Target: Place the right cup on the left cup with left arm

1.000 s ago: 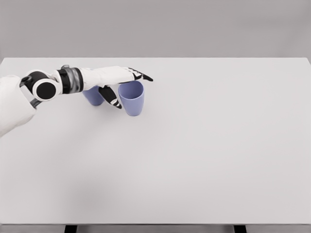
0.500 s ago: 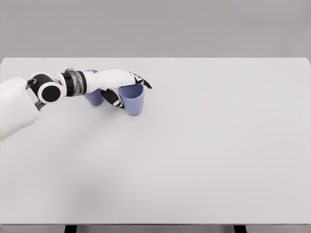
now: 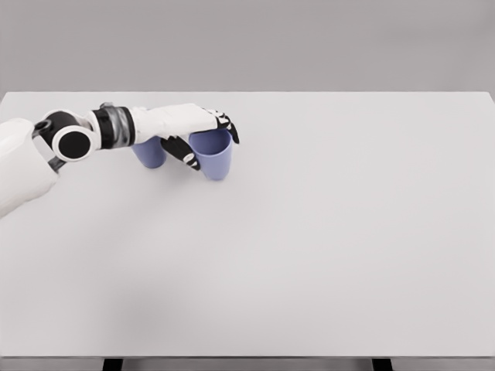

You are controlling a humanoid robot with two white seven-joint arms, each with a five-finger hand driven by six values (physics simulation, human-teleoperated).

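The left arm (image 3: 69,143) enters from the picture's left edge and reaches across the far left part of the white tabletop (image 3: 309,247). The left hand (image 3: 189,131) is closed around the right cup (image 3: 213,154): its fingers (image 3: 224,124) lie over the far side of the rim, and the thumb (image 3: 184,153) presses the near left wall. The right cup is light blue and open-topped, standing upright or nearly so. Whether its base touches the tabletop cannot be determined from this view. The left cup (image 3: 151,153), same colour, stands just beside it on the left, largely hidden beneath the wrist and forearm; only its lower body shows. Whether the two cups touch cannot be told. The background behind the tabletop is plain grey.
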